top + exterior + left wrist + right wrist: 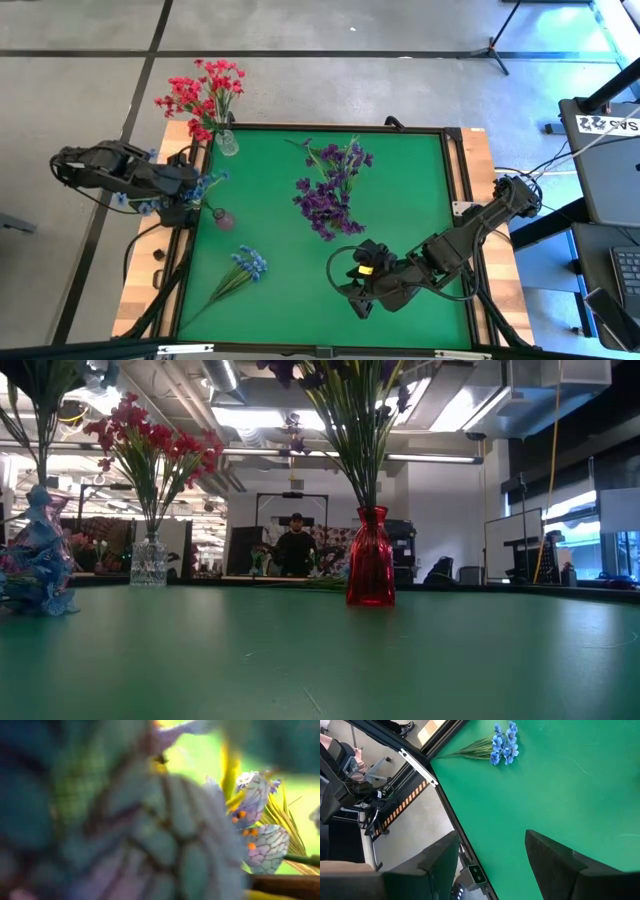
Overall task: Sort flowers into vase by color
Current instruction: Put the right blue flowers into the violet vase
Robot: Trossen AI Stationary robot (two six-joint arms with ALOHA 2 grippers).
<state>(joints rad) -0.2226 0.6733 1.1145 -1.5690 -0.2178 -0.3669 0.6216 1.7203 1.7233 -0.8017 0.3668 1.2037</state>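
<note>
At the green mat's (400, 200) left edge, the left gripper (190, 192) is hovering among light blue blossoms (205, 184); its grip I cannot tell. A loose light blue sprig (243, 270) is lying on open mat. The right gripper (352, 285) is hanging partly open, empty, near the front edge.

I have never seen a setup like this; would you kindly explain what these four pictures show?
These are two robot arms working at a table with a green mat. One picture looks straight down, one looks level across the table, and one comes from each arm's wrist. Red flowers stand in a clear vase, purple flowers in a red vase, and one light blue sprig lies on the mat. The left hand is at the mat's left edge among more blue flowers; whether it grips them I cannot tell. The right hand hovers open, holding nothing.
</note>
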